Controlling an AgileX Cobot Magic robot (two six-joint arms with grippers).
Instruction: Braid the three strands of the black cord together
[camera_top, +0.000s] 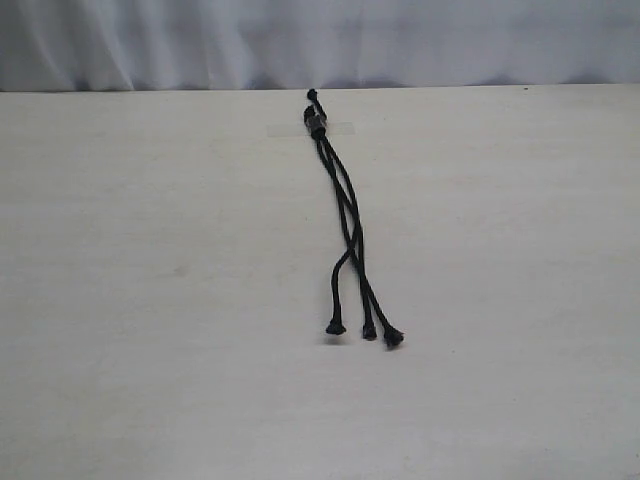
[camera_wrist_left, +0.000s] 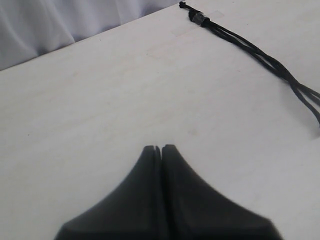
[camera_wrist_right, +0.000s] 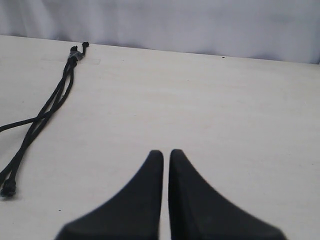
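The black cord (camera_top: 345, 215) lies on the pale table, running from its knot (camera_top: 316, 122) at the far end toward me. Its three strands cross loosely about midway, then fan out to three flared tips (camera_top: 369, 332) that lie free. Neither gripper shows in the exterior view. In the left wrist view my left gripper (camera_wrist_left: 161, 147) is shut on nothing, well away from the cord (camera_wrist_left: 260, 55) and knot (camera_wrist_left: 199, 18). In the right wrist view my right gripper (camera_wrist_right: 166, 152) has only a slit between its fingers and holds nothing, with the cord (camera_wrist_right: 55, 102) off to one side.
A strip of clear tape (camera_top: 340, 128) lies across the knot end on the table (camera_top: 150, 300). A white curtain (camera_top: 320, 40) hangs behind the table's far edge.
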